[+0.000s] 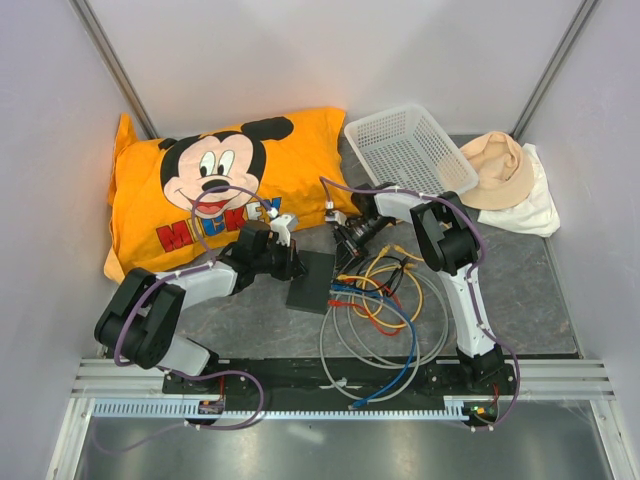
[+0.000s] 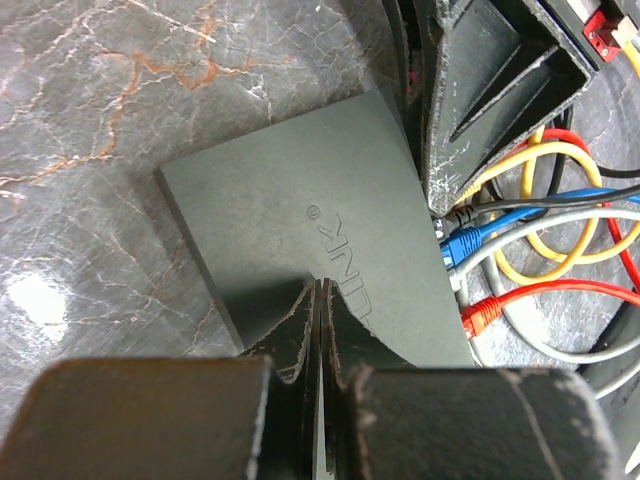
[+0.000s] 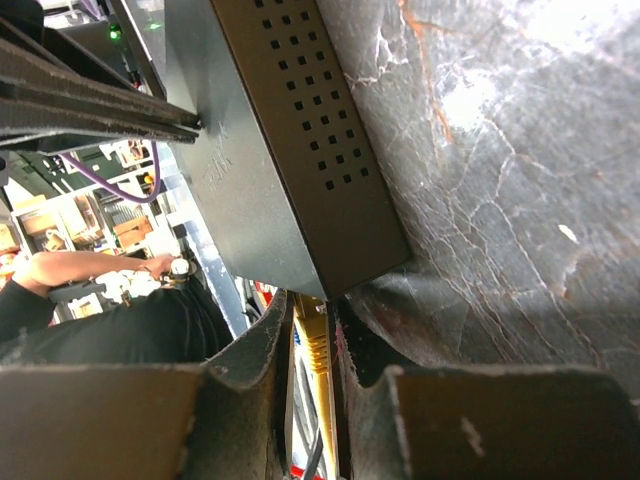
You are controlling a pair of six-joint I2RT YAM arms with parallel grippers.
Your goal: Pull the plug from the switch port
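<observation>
The flat black switch [image 1: 312, 282] lies on the table between both arms. My left gripper [image 1: 290, 262] is shut and empty, its tips [image 2: 320, 288] resting on the switch's top face [image 2: 300, 220]. My right gripper [image 1: 350, 240] sits at the switch's far right corner, shut on a yellow plug [image 3: 318, 345] at the socket edge of the switch [image 3: 290, 150]. In the right wrist view the gripper [image 3: 310, 300] holds the plug between its fingers. A blue plug [image 2: 462, 243] and a red plug [image 2: 482, 313] sit in sockets with a grey cable's plug between them.
A coil of grey, blue, yellow and red cables [image 1: 385, 315] lies right of the switch. An orange Mickey pillow [image 1: 200, 190] is at the back left. A white mesh basket [image 1: 410, 148] and a beige hat on white cloth [image 1: 497, 170] are at the back right.
</observation>
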